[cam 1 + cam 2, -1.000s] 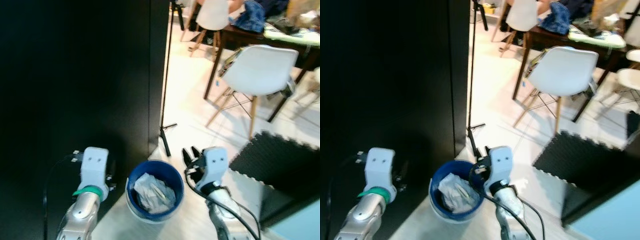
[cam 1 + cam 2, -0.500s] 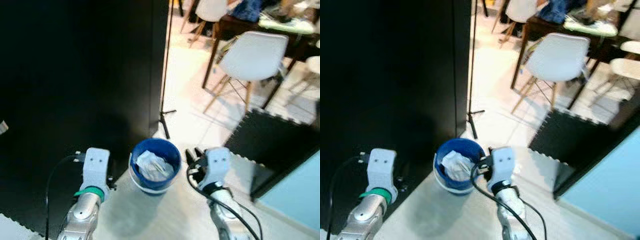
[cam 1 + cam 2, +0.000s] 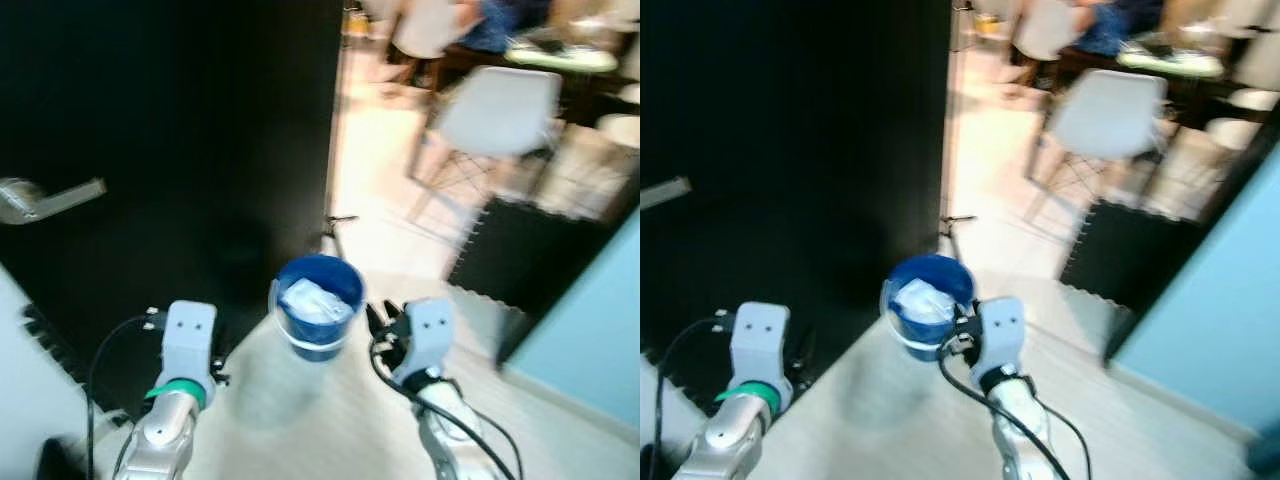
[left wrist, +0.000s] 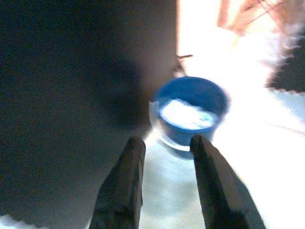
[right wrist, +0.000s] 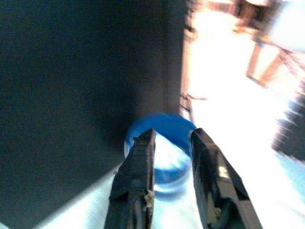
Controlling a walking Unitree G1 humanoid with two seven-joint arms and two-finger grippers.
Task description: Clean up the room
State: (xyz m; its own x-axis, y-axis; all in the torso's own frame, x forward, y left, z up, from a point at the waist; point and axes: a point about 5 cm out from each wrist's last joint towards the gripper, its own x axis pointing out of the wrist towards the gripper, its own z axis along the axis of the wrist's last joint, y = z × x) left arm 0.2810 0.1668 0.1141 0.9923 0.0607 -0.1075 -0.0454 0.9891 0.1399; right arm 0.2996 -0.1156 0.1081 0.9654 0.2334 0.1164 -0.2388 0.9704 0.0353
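Note:
A blue bin (image 3: 318, 300) stands on the pale floor by the edge of a black door, with crumpled white paper (image 3: 312, 300) inside it. Both arms are held low in front of me, one on each side of the bin and short of it. In the left wrist view my left gripper (image 4: 167, 140) is open with nothing between its fingers, and the bin (image 4: 190, 109) lies ahead of it. My right gripper (image 5: 172, 133) is also open and empty, pointing at the bin (image 5: 167, 121). Its black fingers (image 3: 385, 322) sit just right of the bin. The views are blurred.
The black door (image 3: 180, 150) with a metal lever handle (image 3: 50, 195) fills the left. A thin tripod leg (image 3: 335, 220) stands behind the bin. A white chair (image 3: 495, 110) and dark table stand at the back right, a black foam mat (image 3: 520, 260) and a light blue surface (image 3: 600, 330) to the right.
The whole picture has shifted: the bin sits farther ahead, the door handle has come into view and more of the blue surface shows. Both arms hold the same pose.

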